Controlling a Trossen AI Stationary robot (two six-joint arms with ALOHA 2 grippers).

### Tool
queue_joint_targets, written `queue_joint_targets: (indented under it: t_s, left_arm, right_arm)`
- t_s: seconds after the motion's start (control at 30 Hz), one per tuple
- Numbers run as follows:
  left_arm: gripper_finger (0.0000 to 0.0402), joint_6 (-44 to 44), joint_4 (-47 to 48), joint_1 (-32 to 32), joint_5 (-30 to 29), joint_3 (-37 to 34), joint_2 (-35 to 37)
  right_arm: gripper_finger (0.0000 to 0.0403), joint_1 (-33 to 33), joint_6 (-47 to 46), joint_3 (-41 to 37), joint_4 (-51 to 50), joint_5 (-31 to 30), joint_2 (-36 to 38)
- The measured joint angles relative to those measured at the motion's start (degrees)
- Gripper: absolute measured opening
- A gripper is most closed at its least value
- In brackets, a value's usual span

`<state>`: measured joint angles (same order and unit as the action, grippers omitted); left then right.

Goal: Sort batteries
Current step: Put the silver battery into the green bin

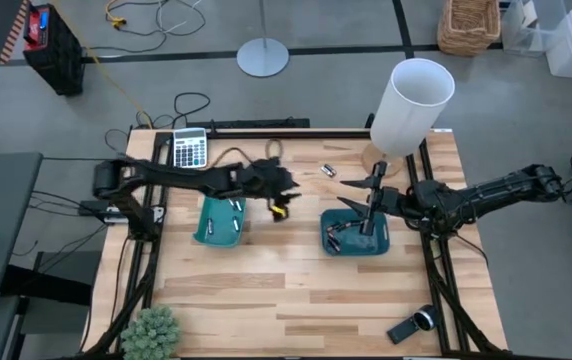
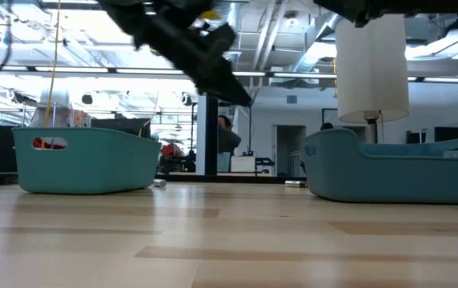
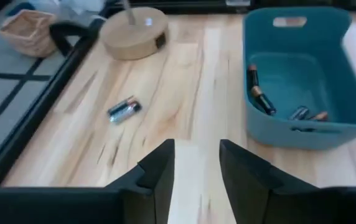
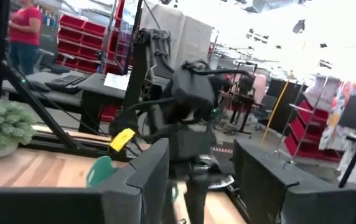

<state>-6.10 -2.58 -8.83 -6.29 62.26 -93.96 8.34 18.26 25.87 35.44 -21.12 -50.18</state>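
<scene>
Two loose batteries (image 1: 329, 171) (image 3: 124, 110), dark with metal ends, lie side by side on the wood between the two teal trays. The left tray (image 1: 206, 222) holds silvery-white cells (image 1: 235, 207). The right tray (image 1: 378, 245) (image 3: 293, 130) holds several dark cells (image 1: 341, 236) (image 3: 262, 99). My left gripper (image 1: 288, 190) (image 3: 196, 146) hovers open above the table between the trays, short of the loose batteries, with nothing between its fingers. My right gripper (image 1: 358, 195) (image 4: 200, 162) is open over the right tray's far edge and points level toward the left arm.
A lamp with a white shade (image 1: 411, 105) stands on a round wooden base (image 1: 378, 160) (image 3: 134, 25) behind the right tray. A grey calculator (image 1: 189, 148) lies at the far left, a small plant (image 1: 151, 335) at the near left, and a black-and-silver device (image 1: 413, 325) at the near right.
</scene>
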Motion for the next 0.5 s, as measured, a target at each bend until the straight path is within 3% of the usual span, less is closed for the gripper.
queue_joint_targets:
  t_s: [0.2,0.5]
  left_arm:
    - [0.0108,4.2,-7.6,-0.3,-5.5,-14.2,13.5]
    - [0.0106,8.3,-8.7,-0.2,-9.0,-25.7,29.6]
  right_arm:
    - [0.0193,-4.0,-5.6,3.7,-2.7,0.0,-5.7]
    - [0.0193,-9.1,-7.4,21.7,-8.8,1.7,-30.3]
